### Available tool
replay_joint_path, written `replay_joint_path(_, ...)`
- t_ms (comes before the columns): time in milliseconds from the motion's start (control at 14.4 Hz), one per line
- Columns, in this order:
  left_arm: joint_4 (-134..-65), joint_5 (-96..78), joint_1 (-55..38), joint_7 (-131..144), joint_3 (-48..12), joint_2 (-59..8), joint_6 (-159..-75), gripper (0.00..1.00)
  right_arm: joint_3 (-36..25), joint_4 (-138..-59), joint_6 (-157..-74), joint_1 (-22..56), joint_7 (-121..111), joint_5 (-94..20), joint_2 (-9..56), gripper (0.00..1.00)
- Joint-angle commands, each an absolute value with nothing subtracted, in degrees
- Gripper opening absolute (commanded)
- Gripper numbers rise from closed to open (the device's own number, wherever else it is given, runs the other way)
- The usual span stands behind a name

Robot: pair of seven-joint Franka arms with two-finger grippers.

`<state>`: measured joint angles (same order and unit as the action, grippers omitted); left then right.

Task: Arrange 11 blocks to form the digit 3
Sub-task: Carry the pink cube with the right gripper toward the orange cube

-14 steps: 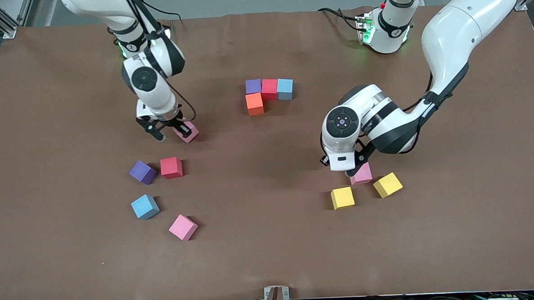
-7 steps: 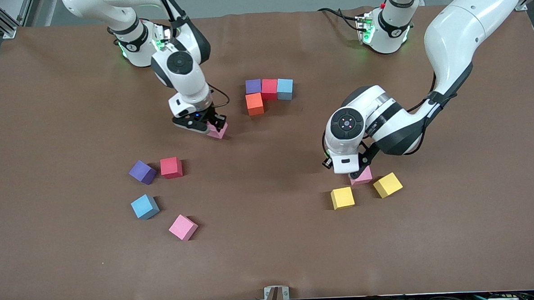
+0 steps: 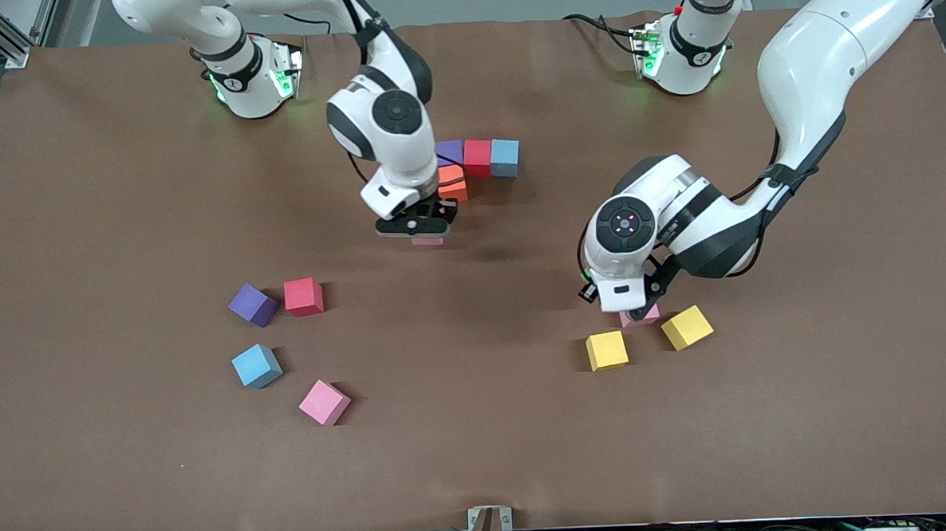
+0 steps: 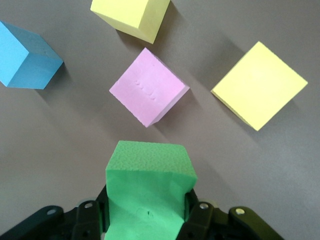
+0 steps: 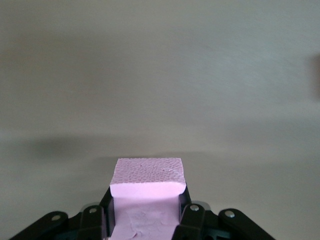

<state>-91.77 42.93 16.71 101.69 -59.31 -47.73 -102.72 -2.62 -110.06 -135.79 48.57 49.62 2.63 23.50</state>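
Observation:
My right gripper (image 3: 422,229) is shut on a pink block (image 5: 147,175) and hangs well above the table, beside the orange block (image 3: 455,186). The orange block touches a row of purple (image 3: 449,152), red (image 3: 477,155) and light blue (image 3: 505,156) blocks. My left gripper (image 4: 150,215) is shut on a green block (image 4: 147,172), over another pink block (image 3: 641,316) that lies between two yellow blocks (image 3: 607,350) (image 3: 687,327). In the front view the left wrist hides the green block.
Loose purple (image 3: 252,305), red (image 3: 303,296), light blue (image 3: 256,365) and pink (image 3: 324,402) blocks lie toward the right arm's end, nearer to the front camera. The left wrist view also shows a light blue block (image 4: 25,55) near the yellow ones.
The right arm has carried its pink block toward the left arm's end, up to the orange block. The left hand has shifted slightly over the pink block below it.

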Motion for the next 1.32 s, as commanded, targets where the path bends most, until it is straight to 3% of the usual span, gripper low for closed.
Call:
replay_joint_path(0,-91.14,43.07,16.52,100.99,-59.41,-47.73,-102.04,0.27,-3.08,-104.86,-135.00,50.53,46.15,2.37,27.85,0.00)
replay_joint_path(417,-91.05,43.07,16.70,100.99,-59.33,-47.72,-102.04,0.27,-2.81,-104.76,-136.93,51.77,40.09,2.29,31.99,0.00)
replay_joint_path(1250,-90.79,43.07,16.61,100.99,-58.54,-47.81,-102.13,0.27,-0.70,-111.18,-137.29,52.38,40.25,-4.66,28.13,0.00)
